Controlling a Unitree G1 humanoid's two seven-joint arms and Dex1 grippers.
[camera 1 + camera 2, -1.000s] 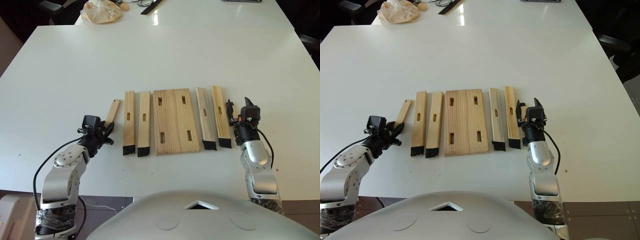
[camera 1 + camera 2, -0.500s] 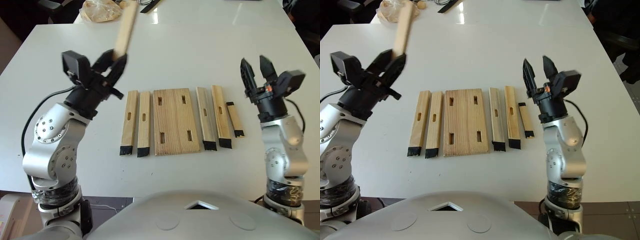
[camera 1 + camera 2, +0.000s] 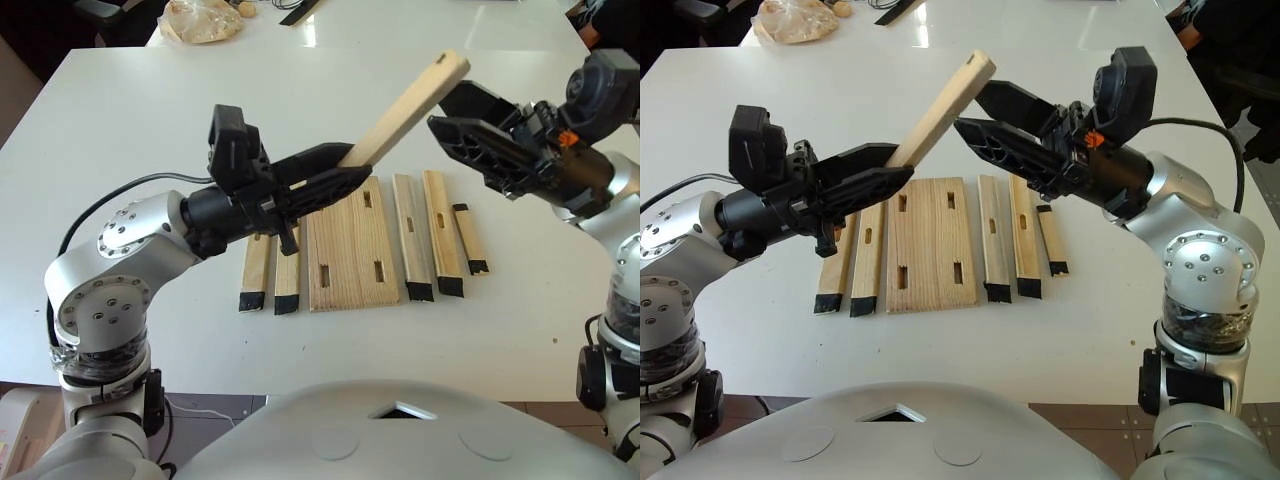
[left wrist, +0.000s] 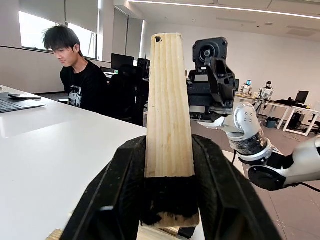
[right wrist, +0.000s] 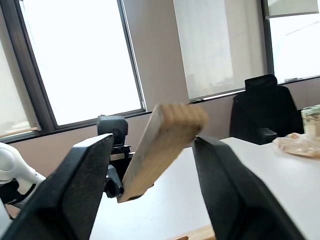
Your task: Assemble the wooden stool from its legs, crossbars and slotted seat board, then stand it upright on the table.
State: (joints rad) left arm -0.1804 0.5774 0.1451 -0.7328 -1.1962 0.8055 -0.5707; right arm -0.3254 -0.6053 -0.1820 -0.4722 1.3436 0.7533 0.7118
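The seat board point(image 3: 347, 243) and lifted bar point(image 3: 405, 110) are pale, matt, grainy wood; the desk point(image 3: 130, 130) is smooth, glossy white.

Pale crossbar point(image 5: 161, 149) at a tilt just beyond the wide-spread black fingers point(image 5: 82, 190) of the right pincer point(image 5: 150, 144), windows point(image 5: 75, 60) behind.

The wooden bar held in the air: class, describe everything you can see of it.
The wooden bar is a flat, pale, straight-grained slat with one black end. The left hand clamps that black end, holding it aloft, tilted up toward the robot's right. Its free end lies just beyond the open fingers of the right hand, apparently untouched.
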